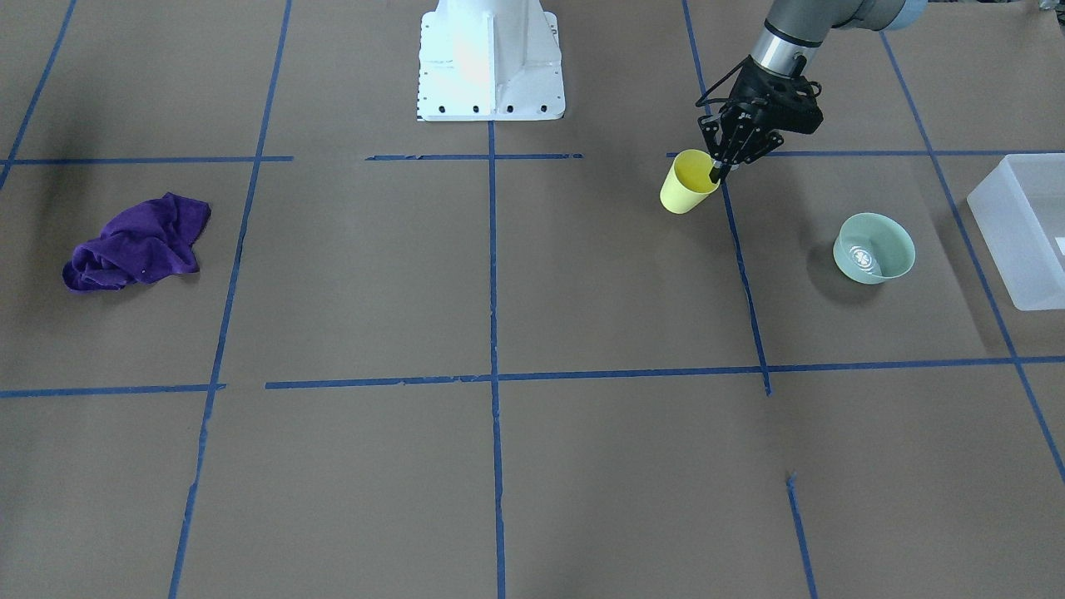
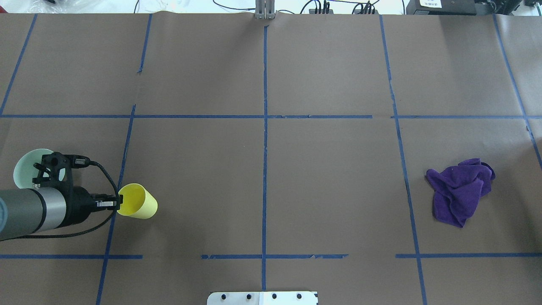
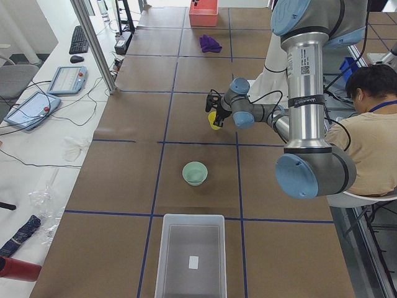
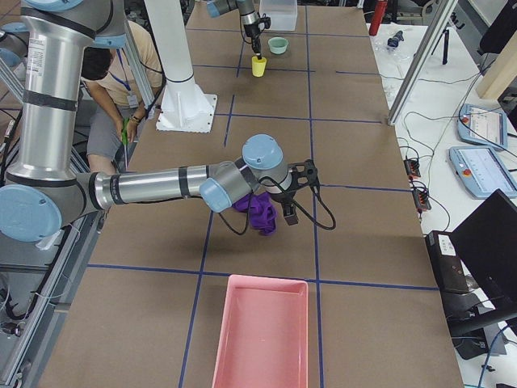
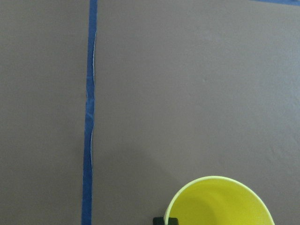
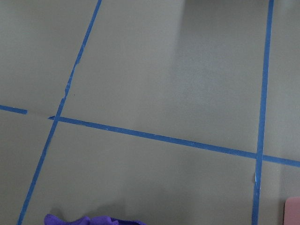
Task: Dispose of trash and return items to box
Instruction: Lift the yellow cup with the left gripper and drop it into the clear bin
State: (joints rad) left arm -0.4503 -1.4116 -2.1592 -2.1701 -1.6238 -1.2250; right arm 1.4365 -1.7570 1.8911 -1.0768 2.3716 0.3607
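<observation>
My left gripper [image 1: 717, 170] is shut on the rim of the yellow cup [image 1: 689, 185], one finger inside it. The cup looks tilted; I cannot tell whether it touches the table. It also shows in the overhead view [image 2: 137, 202] and fills the bottom of the left wrist view [image 5: 220, 204]. The mint-green bowl [image 1: 874, 248] stands beside it, partly hidden behind my left wrist in the overhead view [image 2: 25, 167]. The frosted white box [image 1: 1023, 225] lies past the bowl at the table's end [image 3: 191, 257]. My right gripper [image 4: 287, 206] hangs over a purple cloth; I cannot tell whether it is open.
The crumpled purple cloth [image 1: 137, 243] lies on the far side of the table from the cup [image 2: 459, 195]. A pink tray [image 4: 260, 331] sits at that end. The robot's white base [image 1: 489, 58] stands at the table's edge. A person sits beside the robot [image 3: 372, 124].
</observation>
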